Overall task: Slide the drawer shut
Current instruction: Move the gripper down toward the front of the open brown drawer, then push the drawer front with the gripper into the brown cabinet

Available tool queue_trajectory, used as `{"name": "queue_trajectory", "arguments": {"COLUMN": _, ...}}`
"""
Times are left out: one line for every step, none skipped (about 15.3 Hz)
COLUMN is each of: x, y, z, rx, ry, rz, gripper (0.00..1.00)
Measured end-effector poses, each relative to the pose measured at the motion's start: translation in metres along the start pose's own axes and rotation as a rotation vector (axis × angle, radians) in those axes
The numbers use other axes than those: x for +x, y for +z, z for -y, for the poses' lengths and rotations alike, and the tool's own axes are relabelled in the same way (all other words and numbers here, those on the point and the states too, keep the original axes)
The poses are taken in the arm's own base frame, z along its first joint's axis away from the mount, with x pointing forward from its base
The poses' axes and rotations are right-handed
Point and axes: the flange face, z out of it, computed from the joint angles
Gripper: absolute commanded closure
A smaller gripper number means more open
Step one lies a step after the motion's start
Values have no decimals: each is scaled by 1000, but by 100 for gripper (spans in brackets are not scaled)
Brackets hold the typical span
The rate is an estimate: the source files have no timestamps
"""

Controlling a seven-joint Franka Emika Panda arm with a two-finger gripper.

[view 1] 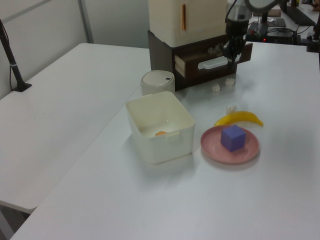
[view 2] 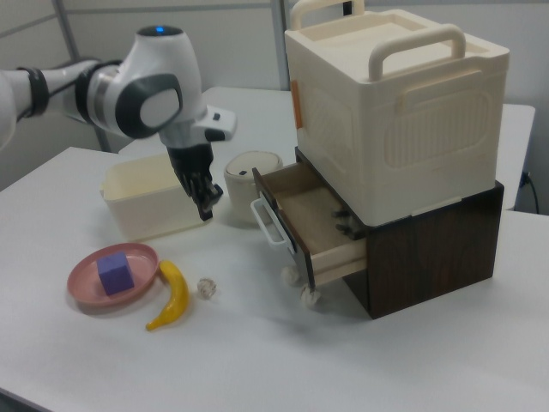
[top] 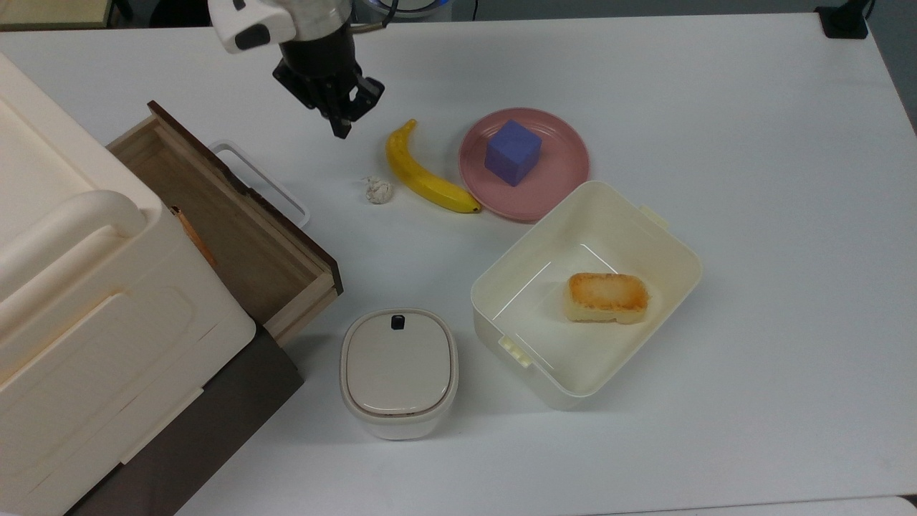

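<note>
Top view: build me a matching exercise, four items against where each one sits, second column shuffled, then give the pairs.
Items:
1. purple cube
2. toasted bread
3. banana
4. drawer

Places:
A. inside the cream open box
B. pulled out of the dark cabinet
C. on the pink plate
D. on the bare table, beside the plate

Pairs: 1-C, 2-A, 3-D, 4-B

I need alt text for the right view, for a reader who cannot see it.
A robot arm's claw hangs beside the open wooden drawer of a dark cabinet. A banana and a pink plate with a purple cube lie nearby.
</note>
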Motion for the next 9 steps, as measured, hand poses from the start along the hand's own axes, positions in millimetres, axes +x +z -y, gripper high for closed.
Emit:
{"name": "queue_trajectory", "arguments": {"x": 0, "y": 8, "z": -4, "rx": -2, "ry": 7, "rz": 1, "gripper": 100}}
{"name": "queue_trajectory", "arguments": {"x": 1, "y": 16, "z": -8, "rx": -5, "ry": 15, "rz": 7, "gripper": 100}}
{"name": "queue_trajectory", "arguments": {"x": 3, "y": 23, "z": -13, "rx": -8, "ry": 24, "rz": 11, "gripper": 100}}
{"name": "queue_trajectory", "arguments": {"x": 8, "y": 31, "z": -19, "rx": -10, "ry": 36, "rz": 7, "gripper": 100}}
{"name": "queue_trajectory", "arguments": {"x": 15, "y": 41, "z": -25, "rx": -11, "ry": 49, "rz": -7, "gripper": 100}}
{"name": "queue_trajectory", "arguments": {"x": 20, "y": 49, "z": -29, "rx": -11, "ry": 58, "rz": -21, "gripper": 100}}
{"name": "queue_trajectory", "arguments": {"x": 27, "y": 58, "z": -34, "rx": -10, "ry": 71, "rz": -42, "gripper": 100}}
{"name": "queue_trajectory", "arguments": {"x": 34, "y": 66, "z": -39, "rx": -9, "ry": 90, "rz": -66, "gripper": 100}}
{"name": "queue_trajectory", "arguments": {"x": 41, "y": 74, "z": -44, "rx": -6, "ry": 109, "rz": -95, "gripper": 100}}
